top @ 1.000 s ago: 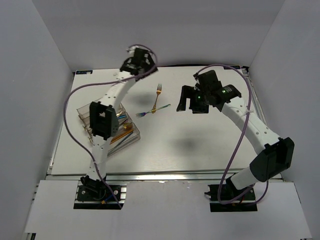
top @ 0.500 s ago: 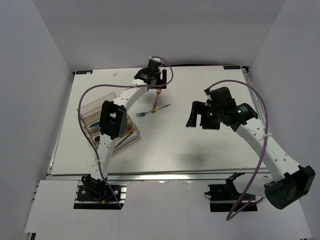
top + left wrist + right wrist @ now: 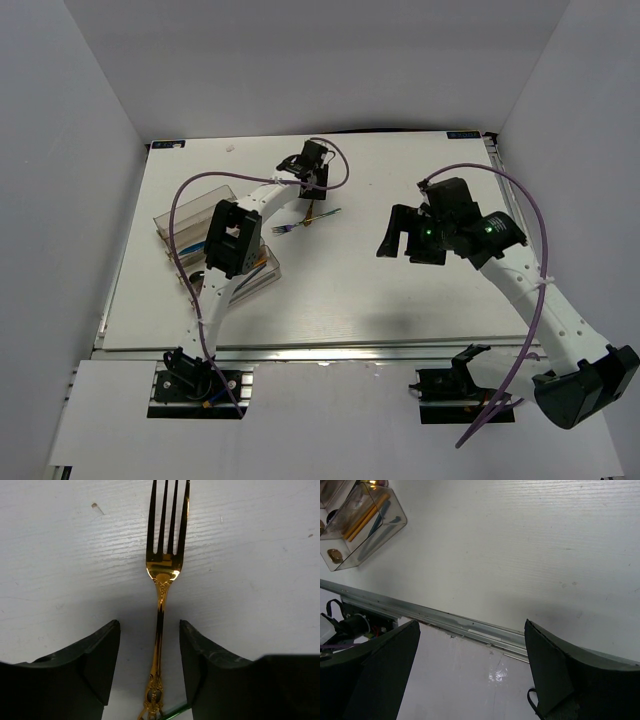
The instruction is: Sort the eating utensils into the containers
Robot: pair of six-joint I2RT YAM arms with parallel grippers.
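Gold slim metal fork (image 3: 161, 575) lies flat on the white desk (image 3: 260, 555), its handle between the left hand's (image 3: 150, 630) 2 parted fingers, touching neither. Right of the fork, the right hand (image 3: 471, 625) hangs released, empty.

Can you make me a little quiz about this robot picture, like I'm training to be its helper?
1. True or false: the handle of the gold metal fork lies in the gap between the left fingers.
2. What is between the right fingers? A: a spoon. B: nothing. C: a knife.
3. Seen from above, on which arm's side of the white table does the clear plastic organiser tray sit?

Key: 1 true. 2 B. 3 the left arm's side.
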